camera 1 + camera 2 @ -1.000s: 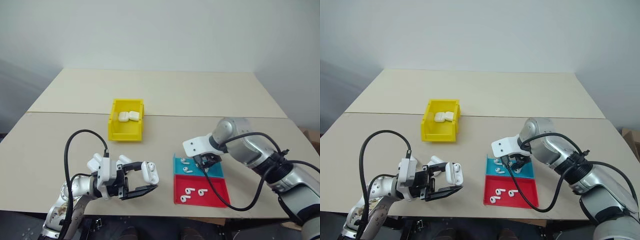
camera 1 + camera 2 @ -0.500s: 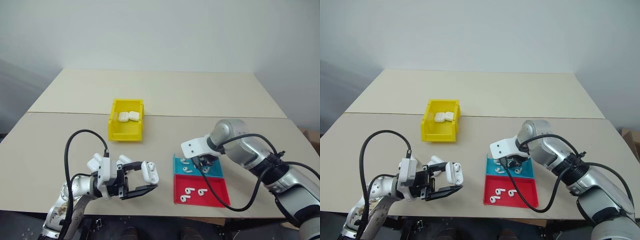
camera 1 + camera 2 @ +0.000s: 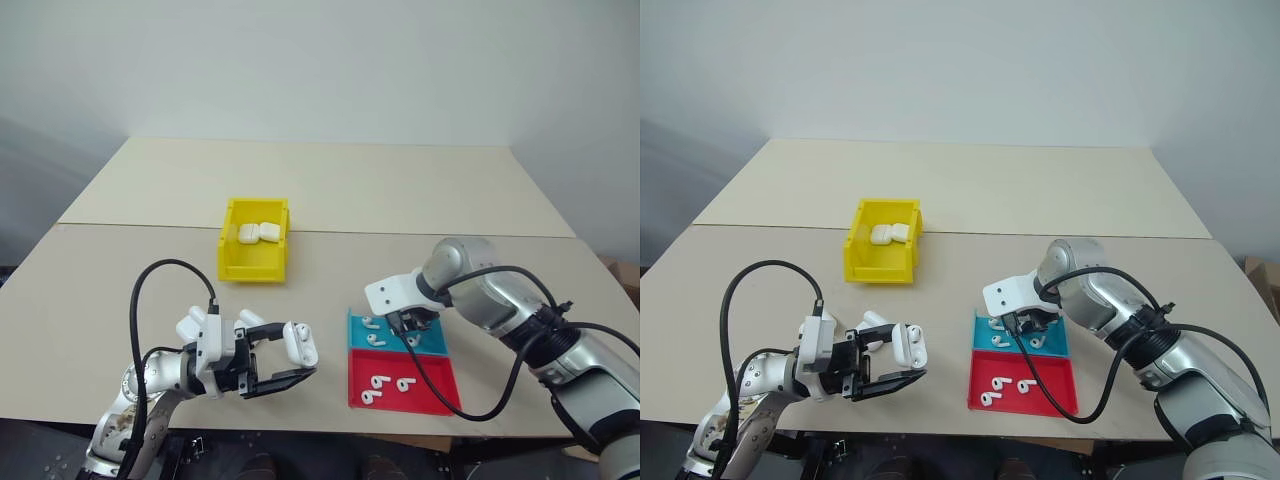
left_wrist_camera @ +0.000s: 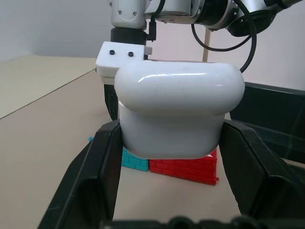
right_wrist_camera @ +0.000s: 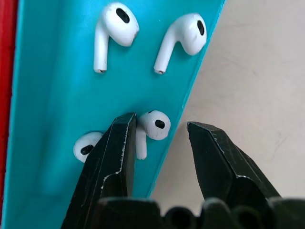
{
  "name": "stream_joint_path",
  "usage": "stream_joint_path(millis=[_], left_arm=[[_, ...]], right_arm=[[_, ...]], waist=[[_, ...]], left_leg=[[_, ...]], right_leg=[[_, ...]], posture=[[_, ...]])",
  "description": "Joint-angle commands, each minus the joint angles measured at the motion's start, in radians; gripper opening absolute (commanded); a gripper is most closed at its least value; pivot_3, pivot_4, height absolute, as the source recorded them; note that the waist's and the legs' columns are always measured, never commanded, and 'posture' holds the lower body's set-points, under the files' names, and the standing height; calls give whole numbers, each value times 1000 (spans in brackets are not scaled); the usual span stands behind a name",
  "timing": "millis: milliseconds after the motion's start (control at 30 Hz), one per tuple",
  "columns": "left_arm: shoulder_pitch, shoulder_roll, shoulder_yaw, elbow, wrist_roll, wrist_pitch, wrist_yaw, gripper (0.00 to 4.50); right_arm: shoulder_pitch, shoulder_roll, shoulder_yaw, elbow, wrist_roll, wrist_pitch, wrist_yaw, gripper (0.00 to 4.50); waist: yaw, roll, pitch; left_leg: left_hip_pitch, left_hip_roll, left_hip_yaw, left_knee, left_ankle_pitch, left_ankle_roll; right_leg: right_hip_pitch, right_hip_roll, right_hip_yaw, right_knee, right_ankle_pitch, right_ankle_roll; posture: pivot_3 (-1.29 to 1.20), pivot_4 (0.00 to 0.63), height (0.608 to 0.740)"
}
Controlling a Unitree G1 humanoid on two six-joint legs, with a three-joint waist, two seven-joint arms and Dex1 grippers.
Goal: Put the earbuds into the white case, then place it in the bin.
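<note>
Four small white earbuds (image 5: 153, 125) lie in a shallow blue tray (image 3: 432, 343) near the front right of a tan table (image 3: 400, 190), two of them side by side farther along the tray and two closer together under the right gripper (image 5: 159, 143). That gripper points steeply down into the tray with its two black fingers parted; one earbud sits in the gap between them, resting against one finger and clear of the other, not yet pinched. A red tray (image 3: 430, 395) touches the blue one on the near side and holds three more earbuds. At the front left, the left gripper (image 3: 283, 362) points level toward the trays and pinches a white case (image 4: 178, 112) between its fingers, lid open, above the table. Farther back, left of centre, the yellow bin (image 3: 252, 266) stands on the table with two white cases inside at its far end.
</note>
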State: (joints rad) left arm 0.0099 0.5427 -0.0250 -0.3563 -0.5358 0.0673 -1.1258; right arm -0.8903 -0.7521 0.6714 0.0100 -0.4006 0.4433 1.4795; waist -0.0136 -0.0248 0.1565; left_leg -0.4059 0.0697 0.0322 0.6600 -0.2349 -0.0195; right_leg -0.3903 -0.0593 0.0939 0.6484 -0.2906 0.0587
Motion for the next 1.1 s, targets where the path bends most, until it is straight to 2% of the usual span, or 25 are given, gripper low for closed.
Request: stream_joint_path(millis=[33,1100], left_arm=[[-8,-2,-4,-25,-2,-20,2,2767],[-12,-9,-7,-19,4,-23,6,2767]], right_arm=[[-2,-14,-17,-6,-19,9,16,2128],[12,2,-37,-32,-10,-29,8,2128]], waist=[[0,0,0],[-1,0,0]], left_leg=[[0,0,0,0,0,0],[0,0,0,0,0,0]], right_leg=[[0,0,0,0,0,0],[0,0,0,0,0,0]], posture=[[0,150,740],[0,150,740]])
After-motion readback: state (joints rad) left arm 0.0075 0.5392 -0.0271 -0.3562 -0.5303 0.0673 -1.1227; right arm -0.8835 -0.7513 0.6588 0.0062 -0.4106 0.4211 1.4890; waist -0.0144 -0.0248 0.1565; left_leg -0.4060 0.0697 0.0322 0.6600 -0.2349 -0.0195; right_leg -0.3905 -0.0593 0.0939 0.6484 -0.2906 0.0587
